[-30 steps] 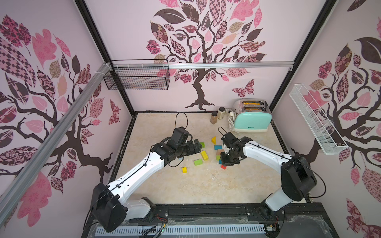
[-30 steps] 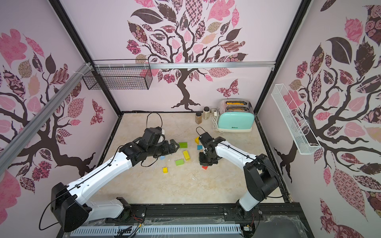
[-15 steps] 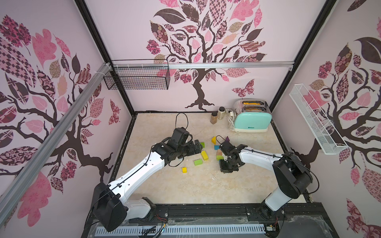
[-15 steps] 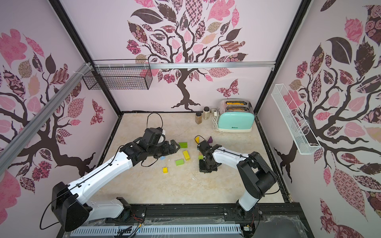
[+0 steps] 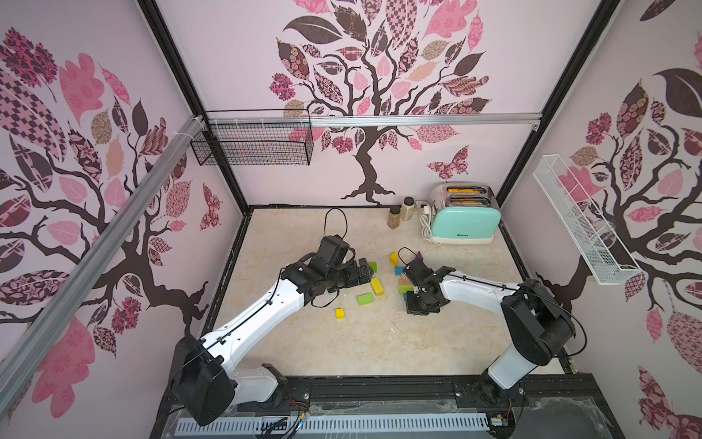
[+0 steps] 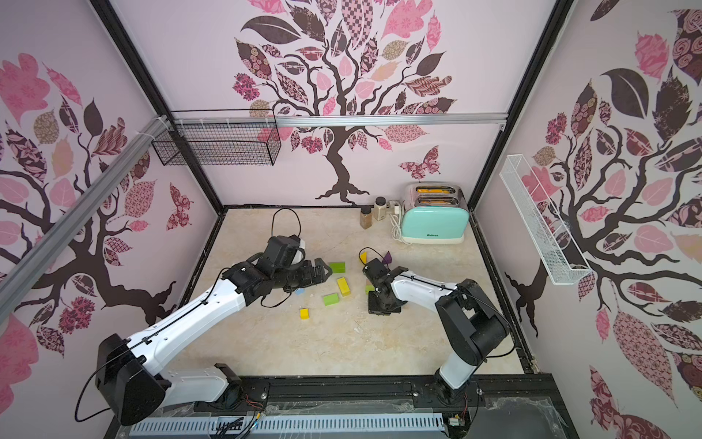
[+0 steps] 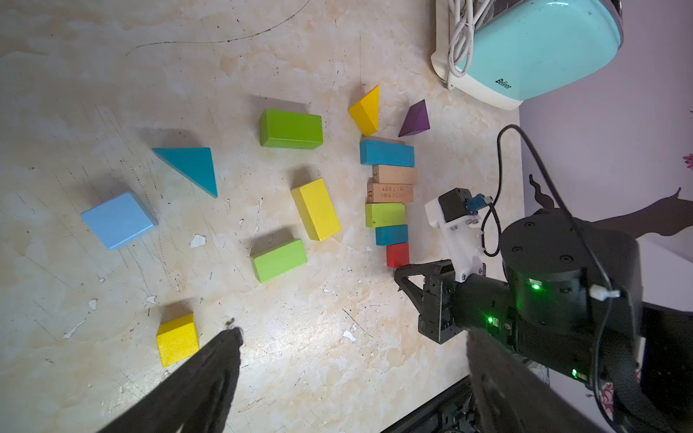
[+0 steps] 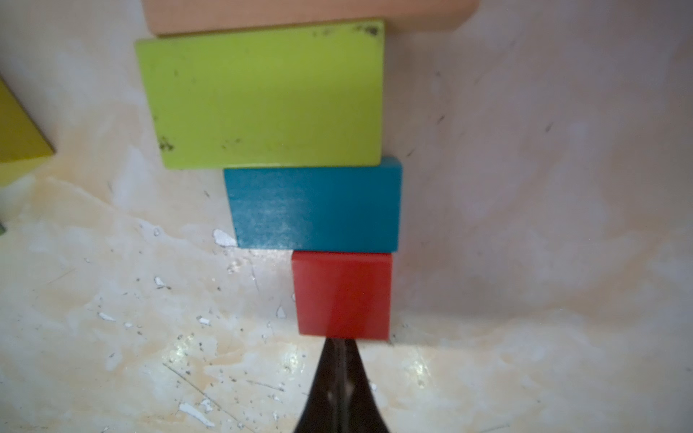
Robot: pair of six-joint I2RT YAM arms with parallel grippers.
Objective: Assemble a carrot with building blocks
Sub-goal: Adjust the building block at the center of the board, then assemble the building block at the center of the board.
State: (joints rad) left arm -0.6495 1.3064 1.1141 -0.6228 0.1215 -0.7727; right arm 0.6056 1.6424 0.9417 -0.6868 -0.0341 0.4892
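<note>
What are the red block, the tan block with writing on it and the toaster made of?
The tan block looks like bare wood: pale, unpainted, with printed marks. The red block seems wood too, under matte red paint. The toaster has a glossy mint shell, plastic or painted metal, I cannot tell, and a shiny metal-looking top.

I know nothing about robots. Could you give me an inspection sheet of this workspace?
Surface: beige table, scratched and chipped.
Job's things: six blocks in one touching row, blue bar to red cube; yellow wedge and purple wedge at its blue end; loose blocks beside.
Clutter: mint toaster, two jars.
Hands: left hand open, holding nothing; right hand shut, tip at the red cube.
Cables: black loop on left wrist, black cable on right; white cord by toaster.
Surroundings: tree-decal walls, black wire basket, white wire shelf.
</note>
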